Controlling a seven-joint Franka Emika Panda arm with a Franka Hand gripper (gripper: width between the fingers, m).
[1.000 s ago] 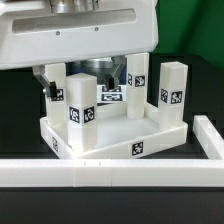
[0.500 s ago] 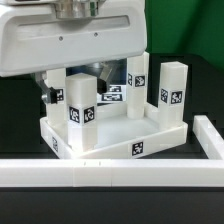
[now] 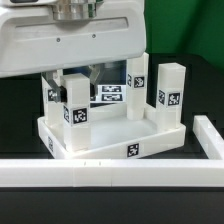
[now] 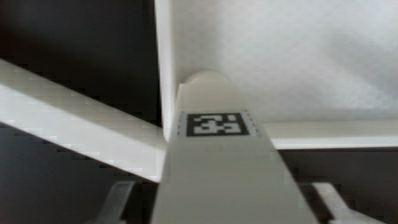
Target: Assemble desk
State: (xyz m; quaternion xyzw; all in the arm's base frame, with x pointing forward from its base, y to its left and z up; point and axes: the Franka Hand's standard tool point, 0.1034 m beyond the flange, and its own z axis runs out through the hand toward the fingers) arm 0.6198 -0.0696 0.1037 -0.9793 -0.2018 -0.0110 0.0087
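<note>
The desk panel (image 3: 110, 150) lies rim-up on the black table with white tag-marked legs standing in its corners. My gripper (image 3: 78, 74) reaches down from the big white arm housing onto the top of the leg (image 3: 76, 108) at the exterior view's near left. Two more legs (image 3: 137, 85) (image 3: 172, 92) stand on the exterior view's right, and another (image 3: 52, 95) shows behind the held one. In the wrist view this leg (image 4: 228, 170) runs away from me to the panel floor (image 4: 285, 50), and my gripper (image 4: 222, 205) has one grey finger (image 4: 121, 200) on each side, shut on it.
A long white L-shaped border rail (image 3: 100, 172) runs along the front of the table and turns back at the exterior view's right (image 3: 210, 135). The arm housing (image 3: 70, 45) hides the top of the far-left leg.
The fingers have closed in on the near-left leg. That leg has shifted slightly toward the exterior view's left. The arm housing has come a little lower.
</note>
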